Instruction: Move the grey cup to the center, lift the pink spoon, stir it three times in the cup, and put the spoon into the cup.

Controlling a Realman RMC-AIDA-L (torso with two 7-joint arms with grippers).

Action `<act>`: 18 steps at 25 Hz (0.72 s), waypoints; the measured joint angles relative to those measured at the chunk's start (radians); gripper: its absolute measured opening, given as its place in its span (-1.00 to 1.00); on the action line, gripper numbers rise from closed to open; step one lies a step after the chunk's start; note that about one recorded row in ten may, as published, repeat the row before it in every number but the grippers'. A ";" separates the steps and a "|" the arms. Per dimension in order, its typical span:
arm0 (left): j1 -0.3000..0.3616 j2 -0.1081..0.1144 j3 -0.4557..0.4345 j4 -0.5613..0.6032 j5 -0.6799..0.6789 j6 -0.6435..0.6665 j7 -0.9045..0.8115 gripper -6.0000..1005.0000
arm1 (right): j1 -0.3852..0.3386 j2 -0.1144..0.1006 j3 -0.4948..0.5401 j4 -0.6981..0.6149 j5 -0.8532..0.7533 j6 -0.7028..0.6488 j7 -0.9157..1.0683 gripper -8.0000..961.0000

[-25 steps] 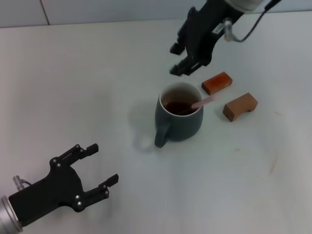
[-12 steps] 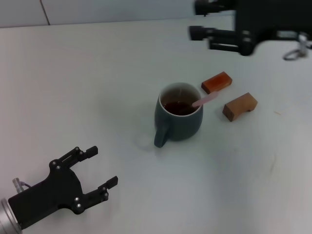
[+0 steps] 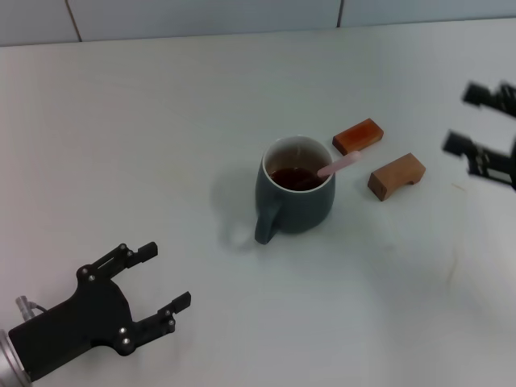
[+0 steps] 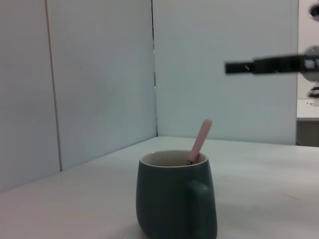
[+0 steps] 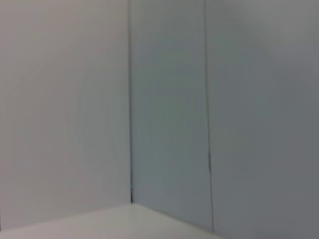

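Note:
The grey cup point(image 3: 295, 196) stands upright in the middle of the table, handle toward me, with dark brown liquid inside. The pink spoon point(image 3: 339, 165) rests in the cup, its handle leaning over the right rim. Both also show in the left wrist view: the cup point(image 4: 175, 196) and the spoon point(image 4: 200, 140). My left gripper point(image 3: 164, 282) is open and empty at the near left. My right gripper point(image 3: 470, 119) is open and empty at the far right edge, well clear of the cup.
Two brown blocks lie right of the cup: an orange-brown one point(image 3: 358, 136) behind and a notched one point(image 3: 396, 176) in front. White panel walls stand behind the table.
My right gripper has pulled away from above the cup, off to the right edge. The spoon stays in the cup. The left arm has barely moved.

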 joint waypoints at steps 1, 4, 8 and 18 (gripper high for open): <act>0.001 0.000 0.000 0.000 0.000 0.002 0.000 0.60 | -0.023 0.002 -0.001 0.002 -0.008 0.002 -0.009 0.50; 0.003 0.001 0.000 0.000 0.000 0.006 0.000 0.60 | -0.062 0.003 0.009 0.010 -0.070 0.017 -0.011 0.57; 0.003 0.002 0.000 0.001 0.003 0.007 -0.008 0.60 | -0.068 0.000 0.013 0.043 -0.146 0.060 -0.023 0.57; 0.003 0.002 0.000 0.004 0.004 0.009 -0.013 0.60 | -0.036 0.021 0.004 0.105 -0.193 0.172 -0.111 0.57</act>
